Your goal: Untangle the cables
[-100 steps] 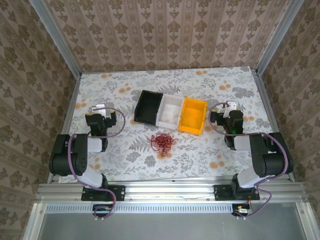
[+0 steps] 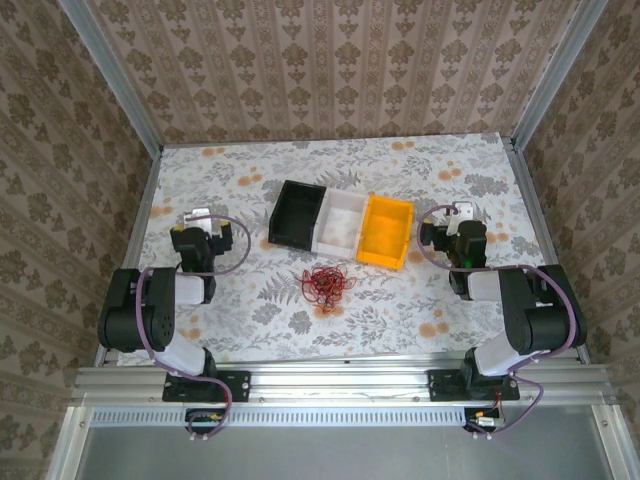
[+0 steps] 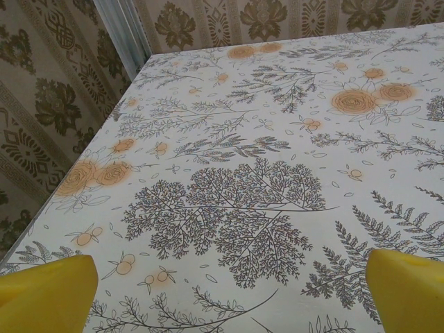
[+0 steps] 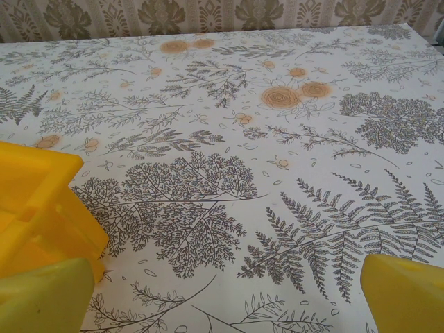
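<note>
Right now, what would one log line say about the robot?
step: not started | left gripper: open, empty | right gripper: open, empty | cables: tangled on table, near white bin

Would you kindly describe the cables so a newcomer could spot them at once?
On the table, a black bin, white bin and yellow bin stand in a row. Just on the near side of the white bin lie the cables, a small heap. They alone are thin, red and curly.

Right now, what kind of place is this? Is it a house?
Probably a robot test booth, not a house. A left arm and right arm are bolted to a metal rail, wallpapered panels sit in a metal frame, and the flowery table holds bins and red cables.
</note>
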Robot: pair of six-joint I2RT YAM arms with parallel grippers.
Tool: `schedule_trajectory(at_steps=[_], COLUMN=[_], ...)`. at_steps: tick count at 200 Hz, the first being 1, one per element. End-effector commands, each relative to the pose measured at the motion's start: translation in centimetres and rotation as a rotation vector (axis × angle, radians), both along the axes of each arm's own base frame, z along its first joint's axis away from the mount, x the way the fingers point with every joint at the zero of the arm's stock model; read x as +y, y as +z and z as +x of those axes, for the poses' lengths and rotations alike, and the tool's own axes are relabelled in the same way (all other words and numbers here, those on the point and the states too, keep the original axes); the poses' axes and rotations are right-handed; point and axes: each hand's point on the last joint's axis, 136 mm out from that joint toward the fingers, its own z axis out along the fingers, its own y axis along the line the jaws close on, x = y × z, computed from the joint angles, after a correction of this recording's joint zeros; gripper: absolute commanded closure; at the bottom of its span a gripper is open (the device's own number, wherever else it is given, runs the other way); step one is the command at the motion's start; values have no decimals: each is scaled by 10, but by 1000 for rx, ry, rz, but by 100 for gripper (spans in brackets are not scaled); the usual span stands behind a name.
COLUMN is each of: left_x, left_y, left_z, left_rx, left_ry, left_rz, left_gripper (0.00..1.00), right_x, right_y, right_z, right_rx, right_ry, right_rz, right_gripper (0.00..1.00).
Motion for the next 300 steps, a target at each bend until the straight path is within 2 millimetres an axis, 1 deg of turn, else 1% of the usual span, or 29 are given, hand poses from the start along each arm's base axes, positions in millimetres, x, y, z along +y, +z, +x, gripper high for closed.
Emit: schedule_trajectory(at_steps=[1, 182, 202, 213, 217, 221, 227, 241, 247, 251, 252, 256, 260, 261, 263, 268, 275, 283, 286, 300], left_x=[-1, -1, -1, -4, -8, -10, -14, -18, -18, -21, -22, -26, -30, -31, -32, -33, -32, -35, -39, -58], left_y=[3, 2, 2, 7, 13, 14, 25, 45, 54, 59, 60, 64, 68, 69, 71, 76, 81, 84, 83, 76], left_z=[1, 1, 1, 2, 4, 5, 8, 11, 11, 12, 12, 12, 11, 11, 12, 11, 10, 10, 10, 13], left_rx=[-13, -12, -13, -14, -14, 9, 30, 86, 83, 81, 81, 82, 83, 82, 79, 70, 53, 51, 62, 146], left_ry=[8, 1, 0, -14, -25, -32, -38, -18, 6, 5, 3, -13, -26, -27, -26, -5, 38, 65, 60, 10], left_rz=[-3, -10, -9, 2, 12, 25, 43, 69, 61, 52, 50, 46, 45, 45, 45, 36, 7, -60, -85, -204], left_gripper=[0, 0, 0, 0, 0, 0, 0, 0, 0, 0, 0, 0, 0, 0, 0, 0, 0, 0, 0, 0], right_x=[1, 1, 0, 0, 0, 0, -1, -6, -8, -10, -10, -11, -12, -12, -12, -12, -6, 5, 7, 32], right_y=[3, 4, 3, 3, 3, 5, 5, 17, 23, 31, 28, 32, 29, 35, 42, 49, 60, 70, 72, 85], right_z=[2, 2, 2, 3, 3, 2, 3, 5, 6, 7, 5, 6, 4, 4, 4, 4, 3, 2, 1, -4], right_rx=[-8, -10, -9, -6, -7, -10, -6, 17, 60, 78, 96, 127, 162, 149, 141, 143, 129, 111, 111, 114], right_ry=[8, 7, 20, 16, 16, 15, 5, -40, -62, -83, -89, -104, -114, -116, -123, -144, -139, -128, -130, -94], right_rz=[3, 3, 28, 22, 19, 17, 15, -5, -10, -7, -5, 8, 14, 15, 17, 16, 6, -27, -39, -82], right_gripper=[0, 0, 0, 0, 0, 0, 0, 0, 4, 6, 7, 10, 14, 15, 17, 19, 19, 19, 19, 18])
